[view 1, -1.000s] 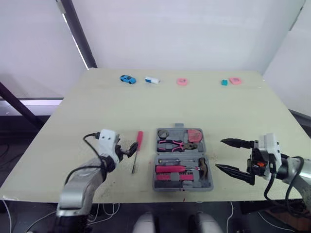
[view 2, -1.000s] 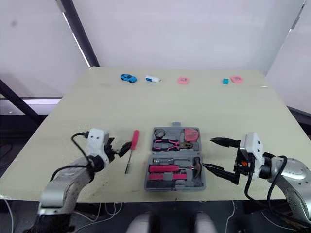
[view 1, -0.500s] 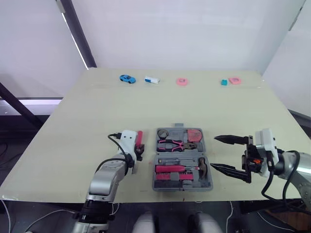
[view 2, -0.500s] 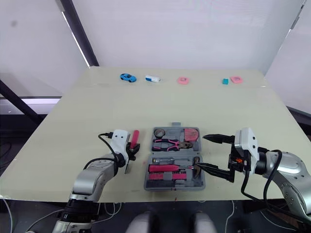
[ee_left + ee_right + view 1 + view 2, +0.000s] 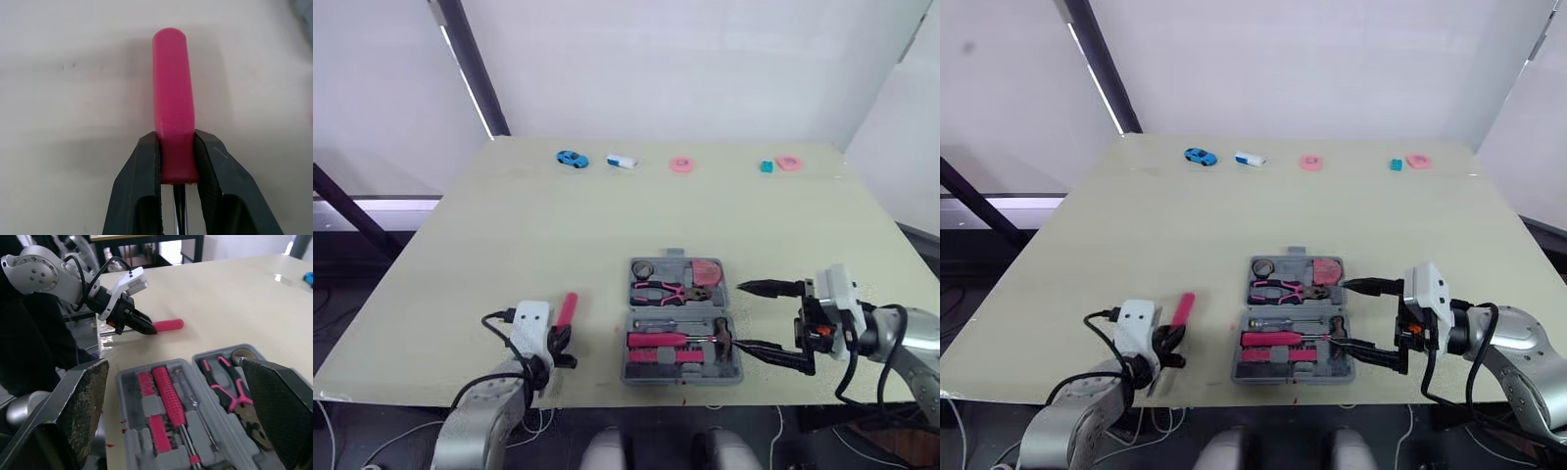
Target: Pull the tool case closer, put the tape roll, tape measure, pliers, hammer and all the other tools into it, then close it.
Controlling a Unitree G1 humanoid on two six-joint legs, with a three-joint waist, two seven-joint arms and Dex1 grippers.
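The grey tool case (image 5: 646, 364) lies open near the table's front edge. Inside are pink-handled pliers (image 5: 661, 290), a hammer (image 5: 721, 333), a pink tape measure (image 5: 707, 271), a tape roll (image 5: 641, 268) and a clear-handled screwdriver (image 5: 658, 340). Left of the case, my left gripper (image 5: 558, 345) is shut on the base of a loose pink screwdriver (image 5: 567, 307), whose handle (image 5: 172, 112) sticks out past the black fingers (image 5: 142, 196). My right gripper (image 5: 754, 316) stands open at the case's right side, one finger by the hammer head. The right wrist view shows the held screwdriver (image 5: 168, 325).
Small toys line the far edge: a blue car (image 5: 571, 159), a white and blue piece (image 5: 620, 162), a pink ring (image 5: 680, 164), a teal block (image 5: 765, 167) and a pink piece (image 5: 787, 163). The table's front edge runs just below the case.
My left gripper reached the loose screwdriver, shut on its handle and drew it left and toward the front edge. The right gripper crept left to the case's side, still open.
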